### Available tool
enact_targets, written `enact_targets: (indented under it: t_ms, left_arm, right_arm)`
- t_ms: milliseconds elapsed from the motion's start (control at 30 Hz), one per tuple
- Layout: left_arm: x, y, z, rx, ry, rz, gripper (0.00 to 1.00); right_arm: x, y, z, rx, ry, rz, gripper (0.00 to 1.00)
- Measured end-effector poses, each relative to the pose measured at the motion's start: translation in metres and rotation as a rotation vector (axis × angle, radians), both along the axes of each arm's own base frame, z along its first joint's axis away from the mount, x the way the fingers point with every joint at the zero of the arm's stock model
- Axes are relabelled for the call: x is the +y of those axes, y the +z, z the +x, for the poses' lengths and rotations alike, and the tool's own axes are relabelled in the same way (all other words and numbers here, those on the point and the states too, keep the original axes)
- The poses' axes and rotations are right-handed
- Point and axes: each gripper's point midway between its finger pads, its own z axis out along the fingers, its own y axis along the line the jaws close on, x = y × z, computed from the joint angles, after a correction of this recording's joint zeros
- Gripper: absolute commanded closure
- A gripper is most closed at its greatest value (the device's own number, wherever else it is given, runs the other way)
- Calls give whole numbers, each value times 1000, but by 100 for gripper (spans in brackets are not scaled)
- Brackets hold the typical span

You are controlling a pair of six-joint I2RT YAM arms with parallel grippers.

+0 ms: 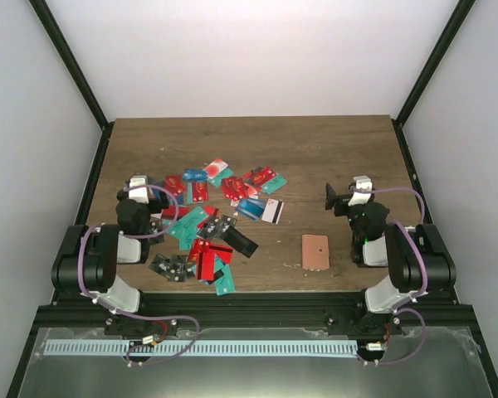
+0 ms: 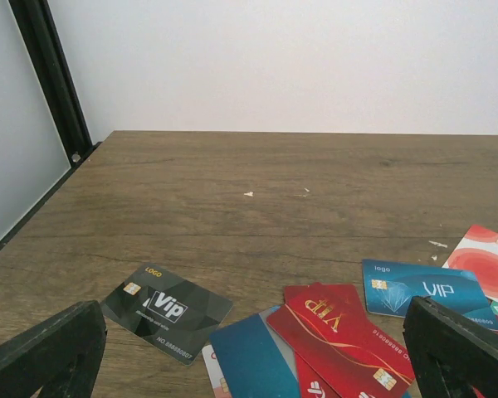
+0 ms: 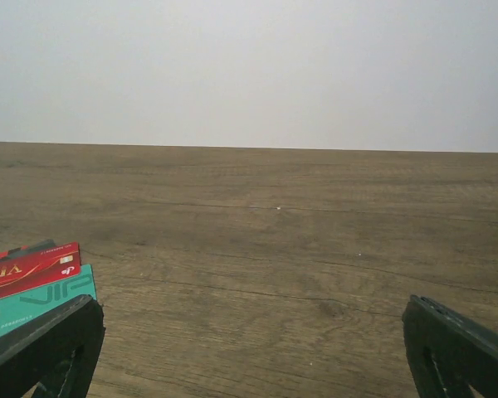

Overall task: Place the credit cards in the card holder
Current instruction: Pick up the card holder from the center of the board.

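Observation:
Several credit cards [image 1: 207,220] in red, teal, blue and black lie scattered over the left and middle of the table. The tan card holder [image 1: 315,251] lies flat at the front right, apart from the cards. My left gripper [image 1: 145,189] is open and empty at the left edge of the pile; its wrist view shows a black VIP card [image 2: 166,311], red cards [image 2: 344,336] and a blue card [image 2: 423,288] between and beyond its fingers. My right gripper [image 1: 342,199] is open and empty, behind and right of the card holder. Its wrist view shows red and teal cards [image 3: 33,286] at the left.
Black frame posts [image 1: 70,70] run up at both back corners, with white walls behind. A black rail edges the table's left side [image 2: 50,83]. Bare wood [image 1: 332,149] lies at the back and right of the table.

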Motion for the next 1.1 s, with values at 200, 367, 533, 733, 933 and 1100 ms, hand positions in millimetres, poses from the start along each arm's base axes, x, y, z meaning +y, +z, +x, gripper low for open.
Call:
enact_targets:
  t_ms: [200,367,533,733,933,1100]
  left_arm:
    - [0,0,0,0,0,0,0]
    - [0,0,0,0,0,0,0]
    - [1,0,0,3,8,0,0]
    - [10,28,16,33,62,-27,0]
    - [9,90,28,25,80,-156,0]
    - [3,107,19,130,71,-237,0]
  right_arm:
    - [0,0,0,0,0,0,0]
    - [0,0,0,0,0,0,0]
    - [0,0,0,0,0,0,0]
    - [-3,7,-2,-1,-21,6,0]
    - [-7,60,4,-29,-47,61,0]
    - [-13,127,16,-5,-87,242,0]
